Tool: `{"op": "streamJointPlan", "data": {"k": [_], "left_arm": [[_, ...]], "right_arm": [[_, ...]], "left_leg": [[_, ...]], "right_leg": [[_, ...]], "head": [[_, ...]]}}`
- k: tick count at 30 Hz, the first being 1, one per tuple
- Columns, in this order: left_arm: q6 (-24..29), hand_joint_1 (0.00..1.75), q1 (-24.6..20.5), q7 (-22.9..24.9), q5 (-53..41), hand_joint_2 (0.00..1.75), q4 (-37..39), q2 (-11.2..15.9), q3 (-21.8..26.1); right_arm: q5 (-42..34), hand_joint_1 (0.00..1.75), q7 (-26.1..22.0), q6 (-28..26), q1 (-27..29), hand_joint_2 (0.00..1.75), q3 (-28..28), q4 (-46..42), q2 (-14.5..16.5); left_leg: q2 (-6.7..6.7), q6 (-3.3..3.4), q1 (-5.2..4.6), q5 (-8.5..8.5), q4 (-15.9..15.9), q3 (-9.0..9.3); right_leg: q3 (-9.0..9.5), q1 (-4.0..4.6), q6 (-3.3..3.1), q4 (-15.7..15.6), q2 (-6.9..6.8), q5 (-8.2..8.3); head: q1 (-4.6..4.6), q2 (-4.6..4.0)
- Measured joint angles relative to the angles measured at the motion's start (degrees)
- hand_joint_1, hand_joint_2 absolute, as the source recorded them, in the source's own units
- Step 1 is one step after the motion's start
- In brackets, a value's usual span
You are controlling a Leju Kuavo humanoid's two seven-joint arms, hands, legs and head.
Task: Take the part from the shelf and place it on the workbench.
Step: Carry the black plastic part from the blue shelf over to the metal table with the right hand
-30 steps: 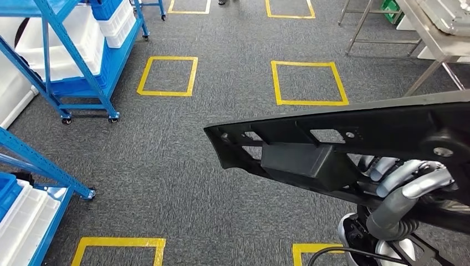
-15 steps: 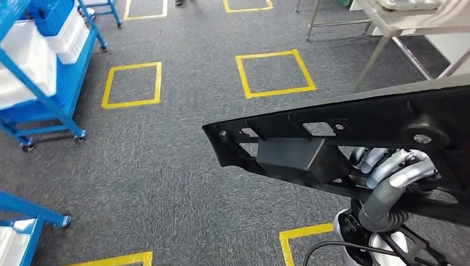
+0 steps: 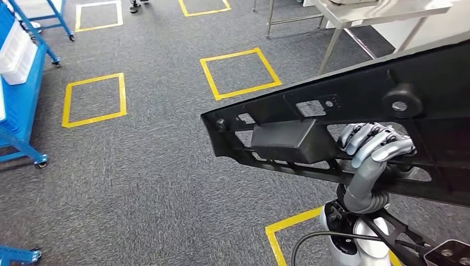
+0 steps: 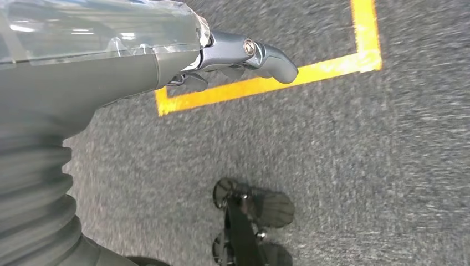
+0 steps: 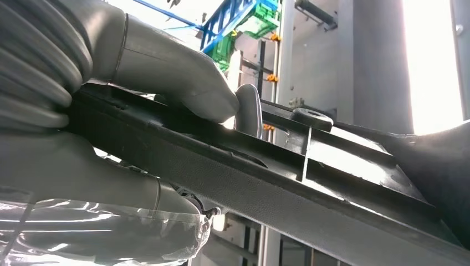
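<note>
Right hand [image 3: 376, 145] grips the part [image 3: 310, 130], a long black plastic panel, from below in the head view: its silver fingers curl up through an opening in the panel's ribbed frame and close over a bar there. The panel is carried in the air above the grey carpet floor [image 3: 138, 166], tilted, its rounded end reaching toward the middle of the picture and its other end running off at the right edge. A black box-shaped block [image 3: 285, 141] sits on the panel's near face, just beside the fingers. Yellow tape squares [image 3: 240, 73] mark the floor beyond the panel. A blue shelf rack [image 3: 16, 94] on castors stands at the left edge, and the metal workbench [image 3: 382, 12] stands at the top right, well apart from the panel.

From the left wrist, the left hand [image 4: 233, 55] hangs above the carpet with its fingers open and nothing in them; a yellow tape corner [image 4: 310, 72] lies on the floor past the fingertips.

From the right wrist, the grey thumb [image 5: 183, 83] presses down on one edge of the panel [image 5: 310, 183] while the fingers below clamp the other side, so the panel is held fast between them.
</note>
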Motion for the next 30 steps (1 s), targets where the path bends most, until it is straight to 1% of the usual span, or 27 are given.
{"op": "streamJointPlan", "data": {"k": [2,3,4,5,6,7,9,10,11,13,14,15,16,17,18,19,20,21,22,23,24,25,26,27,28,29,30], "left_arm": [[-0.07,0.00,0.15,-0.09,0.01,1.75,0.00,0.03,0.09],[-0.15,0.00,0.25,-0.15,0.01,1.75,0.00,0.05,0.16],[-0.29,0.00,0.30,-0.24,-0.04,1.75,0.00,0.06,0.22],[-0.46,0.00,0.29,-0.31,-0.09,1.75,0.00,0.06,0.27],[-0.59,0.00,0.25,-0.36,-0.16,1.75,0.00,0.05,0.30],[-0.69,0.00,0.21,-0.39,-0.23,1.75,0.00,0.03,0.30],[-0.77,0.00,0.14,-0.44,-0.28,1.75,0.00,-0.02,0.31],[-0.78,0.00,0.13,-0.50,-0.30,1.75,0.00,-0.04,0.32],[-0.76,0.00,0.12,-0.58,-0.30,1.75,0.00,-0.04,0.33],[-0.77,0.00,0.06,-0.79,-0.31,1.75,0.00,-0.05,0.37],[-0.83,0.00,0.00,-0.89,-0.32,1.75,0.00,-0.05,0.38],[-0.91,0.00,-0.05,-0.98,-0.32,1.75,0.00,-0.07,0.39],[-0.99,0.00,-0.03,-1.05,-0.33,1.75,0.00,-0.08,0.40],[-1.04,0.00,0.05,-1.09,-0.34,1.75,0.00,-0.10,0.41],[-1.06,0.00,0.19,-1.09,-0.35,1.75,0.00,-0.13,0.43],[-1.07,0.00,0.34,-1.09,-0.36,1.75,0.00,-0.14,0.45],[-1.07,0.00,0.45,-1.08,-0.36,1.75,0.00,-0.15,0.50],[-1.07,0.00,0.49,-1.08,-0.36,1.75,0.00,-0.15,0.57],[-1.07,0.00,0.49,-1.09,-0.36,1.75,0.00,-0.15,0.65],[-1.07,0.00,0.48,-1.09,-0.36,1.75,0.00,-0.14,0.72],[-1.08,0.00,0.48,-1.11,-0.35,1.75,0.00,-0.14,0.80],[-1.08,0.00,0.49,-1.14,-0.34,1.75,0.00,-0.14,0.89],[-1.08,0.00,0.49,-1.19,-0.33,1.75,0.00,-0.14,1.00],[-1.07,0.00,0.45,-1.25,-0.33,1.75,0.00,-0.15,1.09],[-1.06,0.00,0.37,-1.30,-0.34,1.75,0.01,-0.19,1.17],[-1.04,0.00,0.26,-1.32,-0.38,1.75,0.01,-0.26,1.21],[-1.01,0.00,0.16,-1.32,-0.43,1.75,0.01,-0.33,1.22]], "right_arm": [[0.11,1.75,0.00,0.01,-0.29,1.75,-0.11,0.35,0.06],[0.23,1.75,0.00,0.03,-0.37,1.75,-0.10,0.58,0.09],[0.37,1.75,0.00,0.06,-0.39,1.75,-0.07,0.84,0.12],[0.54,1.75,0.00,0.06,-0.41,1.75,0.03,1.11,0.12],[0.73,1.75,0.00,-0.04,-0.48,1.75,0.21,1.37,0.12],[0.94,1.75,0.00,-0.25,-0.59,1.75,0.49,1.62,0.12],[1.26,1.75,0.00,-0.81,-0.95,1.75,1.14,2.03,0.12],[1.28,1.75,0.00,-1.19,-1.14,1.75,1.48,2.22,0.11],[1.21,1.75,0.00,-1.63,-1.28,1.75,1.79,2.40,0.07],[1.11,1.75,0.00,-2.76,-1.49,1.75,2.39,2.78,-0.04],[1.13,1.75,0.00,-3.33,-1.60,1.75,2.67,2.99,-0.09],[1.14,1.75,0.00,-3.86,-1.80,1.75,2.96,3.30,-0.12],[1.14,1.75,0.00,-4.28,-1.99,1.75,3.24,3.66,-0.14],[1.10,1.75,0.00,-4.64,-2.13,1.75,3.49,4.05,-0.14],[1.05,1.75,0.00,-4.89,-2.22,1.75,3.67,4.47,-0.14],[1.02,1.75,0.00,-5.02,-2.22,1.75,3.76,4.83,-0.14],[0.99,1.75,0.00,-5.09,-2.21,1.75,3.79,5.14,-0.14],[0.96,1.75,0.00,-5.11,-2.21,1.75,3.84,5.43,-0.14],[0.94,1.75,0.00,-5.10,-2.22,1.75,3.91,5.66,-0.14],[0.92,1.75,0.00,-5.13,-2.23,1.75,3.99,5.85,-0.14],[0.84,1.75,0.00,-5.30,-2.25,1.75,4.06,6.05,-0.14],[0.69,1.75,0.00,-5.66,-2.26,1.75,4.10,6.29,-0.14],[0.49,1.75,0.00,-6.24,-2.24,1.75,4.12,6.61,-0.15],[0.25,1.75,0.00,-6.95,-2.18,1.75,4.13,6.97,-0.16],[0.06,1.75,0.00,-7.66,-2.11,1.75,4.13,7.32,-0.19],[-0.06,1.75,0.00,-8.25,-2.00,1.75,4.13,7.57,-0.26],[-0.11,1.75,0.00,-8.68,-1.94,1.75,4.14,7.70,-0.38]], "left_leg": [[1.48,0.45,-0.04,0.13,-0.34,0.12],[2.24,0.51,-0.10,0.10,-0.32,0.09],[3.00,0.50,-0.15,0.05,-0.30,0.07],[3.73,0.44,-0.17,-0.02,-0.25,0.05],[4.44,0.36,-0.17,-0.12,-0.17,0.06],[5.11,0.22,-0.15,-0.27,-0.06,0.11],[6.23,-0.22,-0.28,-0.67,0.27,0.27],[6.69,-0.54,-0.38,-0.86,0.39,0.37],[7.14,-0.89,-0.48,-0.99,0.45,0.49],[8.02,-1.59,-0.46,-1.25,0.39,0.72],[7.60,-1.94,-0.34,-1.66,0.71,0.75],[6.52,-2.21,-0.21,-2.68,2.02,0.33],[5.06,-2.45,-0.09,-4.29,4.56,-0.71],[3.54,-2.58,-0.02,-6.32,8.38,-2.34],[2.72,-2.63,-0.01,-8.28,12.73,-4.38],[2.43,-2.64,-0.01,-9.48,16.30,-6.15],[2.33,-2.58,-0.02,-9.58,18.09,-7.16],[2.22,-2.45,-0.02,-8.38,17.32,-6.98],[1.88,-2.25,-0.01,-6.23,14.20,-5.69],[0.87,-2.03,0.02,-3.82,9.76,-3.77],[-0.37,-1.81,0.09,-2.11,5.53,-1.92],[-1.40,-1.65,0.11,-1.15,2.60,-0.61],[-2.04,-1.47,0.09,-0.94,1.16,0.03],[-1.90,-1.26,-0.01,-1.12,0.86,0.19],[-1.31,-0.94,0.02,-0.98,0.74,0.23],[-0.63,-0.54,0.06,-0.78,0.48,0.30],[0.02,-0.11,0.14,-0.57,0.16,0.37]], "right_leg": [[-3.12,0.05,0.30,6.28,-3.17,-3.42],[-5.06,-0.07,0.49,10.14,-3.75,-5.06],[-6.50,-0.20,0.67,13.02,-3.98,-5.92],[-6.97,-0.31,0.81,13.97,-4.13,-5.73],[-6.19,-0.39,0.89,12.55,-4.39,-4.53],[-4.22,-0.42,0.91,8.97,-5.02,-2.64],[0.04,-0.19,0.57,0.95,-7.26,0.09],[1.22,-0.01,0.28,-1.31,-7.96,0.61],[1.55,0.19,-0.03,-2.07,-8.17,0.57],[1.48,0.28,-0.65,-2.06,-6.96,0.75],[1.54,0.16,-0.97,-2.22,-6.39,0.88],[1.59,0.01,-1.33,-2.40,-5.81,1.05],[1.66,-0.16,-1.65,-2.56,-5.24,1.19],[1.63,-0.14,-1.85,-2.58,-4.66,1.25],[1.57,-0.08,-1.98,-2.57,-3.99,1.28],[1.54,0.00,-2.03,-2.56,-3.26,1.29],[1.56,0.07,-2.04,-2.54,-2.49,1.30],[1.64,0.11,-2.03,-2.52,-1.71,1.30],[1.78,0.12,-1.99,-2.50,-0.95,1.29],[1.90,0.10,-1.91,-2.47,-0.22,1.26],[1.94,0.15,-1.72,-2.37,0.46,1.21],[1.86,0.16,-1.46,-2.30,1.10,1.21],[1.70,0.11,-1.10,-2.26,1.70,1.26],[1.51,0.04,-0.69,-2.27,2.31,1.37],[1.35,-0.02,-0.26,-2.36,2.91,1.50],[1.14,-0.03,0.08,-2.19,2.77,1.38],[0.65,0.04,0.34,-1.34,1.76,0.76]], "head": [[0.01,0.00],[0.00,0.00],[0.00,0.00],[0.00,0.00],[-0.01,0.00],[-0.01,0.00],[0.00,0.00],[0.00,0.00],[0.00,0.00],[-0.01,0.00],[-0.01,-0.01],[-0.01,-0.01],[-0.01,-0.01],[-0.01,-0.01],[-0.01,0.00],[-0.01,0.00],[-0.01,0.00],[-0.01,0.00],[-0.01,0.00],[-0.01,0.00],[-0.01,0.00],[-0.01,0.00],[-0.01,0.00],[-0.01,0.00],[-0.01,-0.01],[-0.01,-0.01],[0.00,-0.01]]}}
